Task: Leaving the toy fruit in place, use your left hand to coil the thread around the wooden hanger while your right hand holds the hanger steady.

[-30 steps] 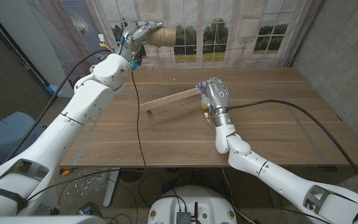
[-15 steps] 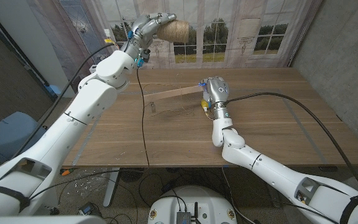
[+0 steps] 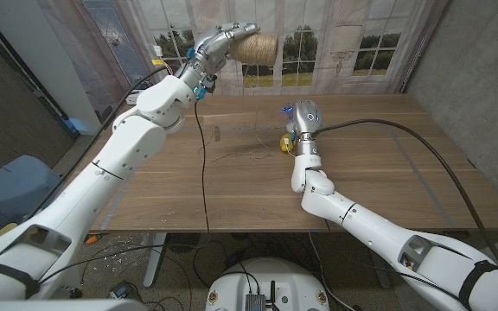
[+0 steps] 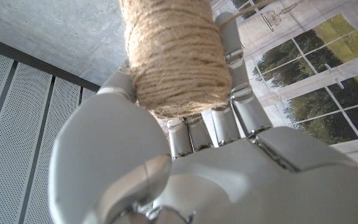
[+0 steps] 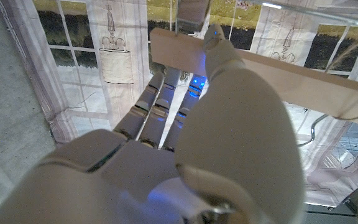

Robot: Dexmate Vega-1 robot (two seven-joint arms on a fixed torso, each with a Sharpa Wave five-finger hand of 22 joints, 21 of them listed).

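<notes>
My left hand (image 3: 217, 43) is raised above the table's far edge and grips a spool of tan thread (image 3: 254, 47); in the left wrist view the fingers (image 4: 229, 112) wrap the spool (image 4: 178, 56). Loose thread (image 3: 247, 152) lies on the table left of my right hand (image 3: 303, 117). The right hand stands upright at mid-table and holds the pale wooden hanger bar (image 5: 291, 71), thumb (image 5: 241, 93) over it. Thin thread strands (image 5: 347, 118) hang from the bar. A small yellow toy fruit (image 3: 284, 143) sits on the table right beside the right wrist.
A black cable (image 3: 204, 173) hangs from my left arm and crosses the wooden table (image 3: 387, 173) down to its front edge. A curtain printed with windows (image 3: 344, 43) stands close behind the far edge. A grey wall borders the right side.
My left hand has carried the spool to the right along the far edge. My right hand has turned more upright, and the hanger still lies stretched out to its left.
</notes>
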